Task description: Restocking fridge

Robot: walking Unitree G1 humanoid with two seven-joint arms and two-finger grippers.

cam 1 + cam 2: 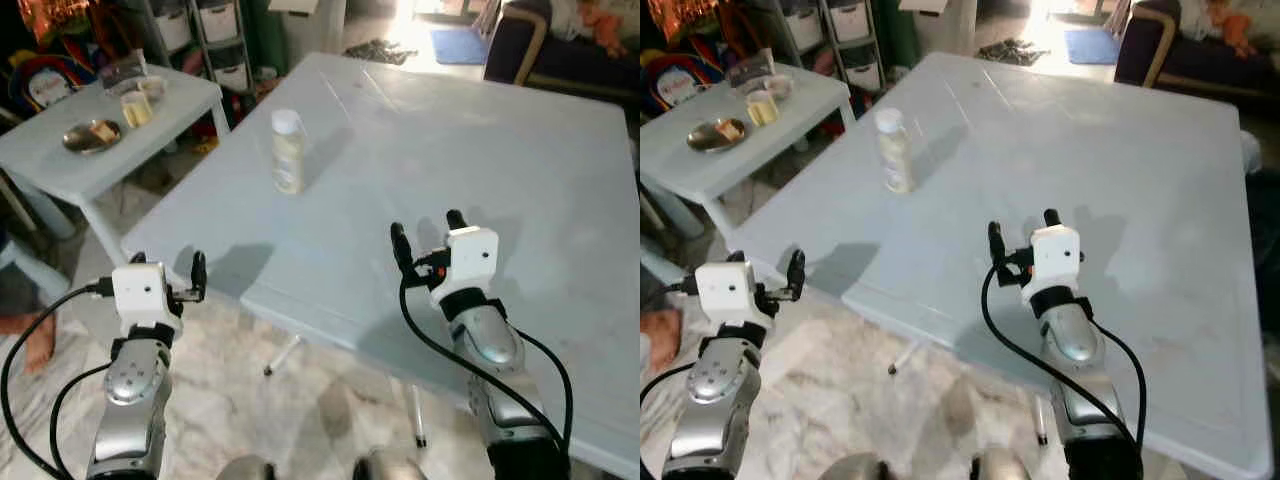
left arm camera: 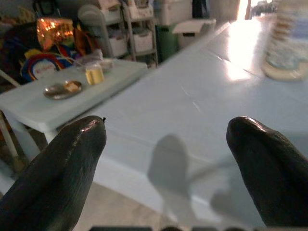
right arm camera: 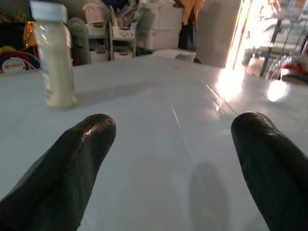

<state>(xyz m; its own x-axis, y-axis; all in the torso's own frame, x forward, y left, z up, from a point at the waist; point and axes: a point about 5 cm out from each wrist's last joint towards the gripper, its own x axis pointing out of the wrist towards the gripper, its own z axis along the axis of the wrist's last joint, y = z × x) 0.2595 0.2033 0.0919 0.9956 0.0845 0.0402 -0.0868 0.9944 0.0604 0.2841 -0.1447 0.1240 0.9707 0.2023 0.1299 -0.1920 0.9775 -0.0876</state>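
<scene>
One bottle (image 1: 287,150) noted as the likely item for restocking: pale, white-capped, upright on the far left part of the large desk (image 1: 500,140), well apart from both grippers.

Found the right gripper (image 1: 426,228) hovering over the near part of that desk, nearer than the bottle and to its right, fingers (image 3: 72,159) spread apart and empty, pointed roughly toward the far edge. Found the left gripper (image 1: 168,264) off the desk's near left corner, above the floor (image 1: 300,400), fingers (image 2: 57,168) likewise apart and holding nothing. Noted a smaller desk (image 1: 60,170) farther left, carrying a metal plate (image 1: 90,135) and a glass (image 1: 136,108) of yellowish liquid.

Judged the step as the reach before a first grasp, with little of the task done.

Judged tipping the main risk: tall, narrow, probably light, on a smooth top, so easily knocked over or shoved away by one finger arriving first or striking high near the cap. Feared too a roll off the left edge once toppled, and a clip of the left arm against the desk corner if swung inward low. Advised a level approach, fingers passing both sides of the body before closing below mid-height.
</scene>
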